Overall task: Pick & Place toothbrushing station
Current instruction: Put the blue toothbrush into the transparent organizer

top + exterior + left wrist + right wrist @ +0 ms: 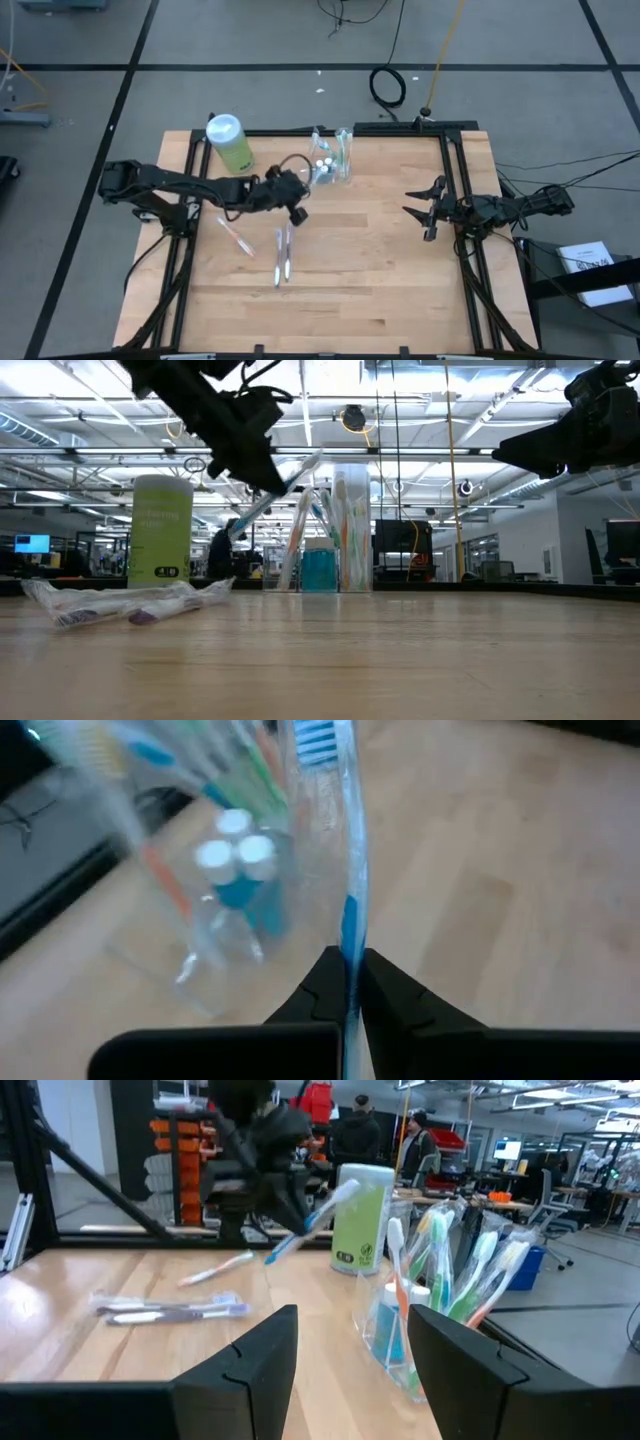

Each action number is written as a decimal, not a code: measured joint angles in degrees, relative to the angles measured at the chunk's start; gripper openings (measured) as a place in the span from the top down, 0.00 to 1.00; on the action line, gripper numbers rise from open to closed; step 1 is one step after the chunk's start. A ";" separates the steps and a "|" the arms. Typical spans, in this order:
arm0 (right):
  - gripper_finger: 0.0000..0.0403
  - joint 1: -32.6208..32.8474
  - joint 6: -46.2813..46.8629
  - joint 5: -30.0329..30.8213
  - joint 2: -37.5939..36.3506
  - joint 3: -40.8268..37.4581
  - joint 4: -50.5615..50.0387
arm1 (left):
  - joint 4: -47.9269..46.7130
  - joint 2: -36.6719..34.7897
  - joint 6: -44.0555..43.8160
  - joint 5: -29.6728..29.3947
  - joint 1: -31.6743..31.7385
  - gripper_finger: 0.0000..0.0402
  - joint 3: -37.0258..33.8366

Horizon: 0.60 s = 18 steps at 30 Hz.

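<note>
The clear plastic holder (pixel 338 158) stands on its base at the table's far middle, with several toothbrushes and small white-capped tubes upright in it; it also shows in the low view (pixel 335 535), the left wrist view (pixel 235 880) and the right wrist view (pixel 440 1280). My left gripper (pixel 292 190) is just left of it and nearer, above the table, shut on a blue-and-white toothbrush (pixel 347 850) in a clear wrapper. My right gripper (pixel 425 210) is open and empty at the table's right side, above the wood. My left gripper pinches the toothbrush's handle (pixel 348 970) between its two fingers, partway along its length. The brush runs crosswise to the fingers, its blue-bristled head (pixel 318 740) toward the holder. It is lifted clear of the table and tilted, head end higher (pixel 310 460).
A light-green bottle with a white cap (pixel 230 142) stands at the far left. Two wrapped toothbrushes (pixel 283 255) lie side by side at the table's middle, and another one (pixel 237 236) lies left of them. Black frame rails run along the table's edges.
</note>
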 joint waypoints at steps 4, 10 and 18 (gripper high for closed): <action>0.55 0.00 0.00 0.03 0.36 0.00 -0.20 | 11.94 -1.80 3.40 1.44 3.53 0.99 -5.28; 0.55 0.00 -0.04 -0.05 1.04 0.02 -0.51 | 33.33 -2.21 10.78 2.35 7.07 0.97 -13.13; 0.55 0.00 -0.11 -0.03 1.14 0.02 -0.53 | 54.01 -2.25 17.71 2.06 11.09 0.97 -18.40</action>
